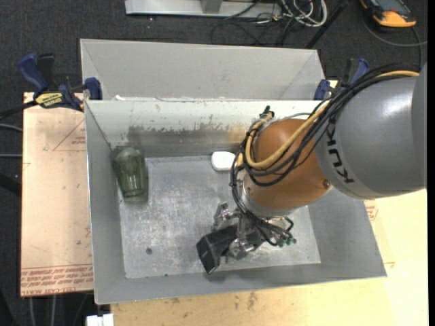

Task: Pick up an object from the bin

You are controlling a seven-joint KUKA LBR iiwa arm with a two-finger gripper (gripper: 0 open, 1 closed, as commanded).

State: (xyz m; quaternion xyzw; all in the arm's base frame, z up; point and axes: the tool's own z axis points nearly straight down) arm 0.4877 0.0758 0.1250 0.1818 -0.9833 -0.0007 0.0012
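Note:
My gripper (239, 239) is low over the bin floor near the front wall, right of the middle, under the arm's orange cover. At its lower left end sits a black boxy piece (213, 250), resting on the floor; I cannot tell whether it is a loose thing or part of the gripper. A small white rounded thing (221, 160) lies at the back wall, partly hidden by the cover. A green see-through cup (130, 174) lies in the back left corner, well away from the gripper.
The large grey arm reaches in from the right and hides the right part of the bin floor. Bare floor lies between the cup and the gripper. The front wall is just below the gripper.

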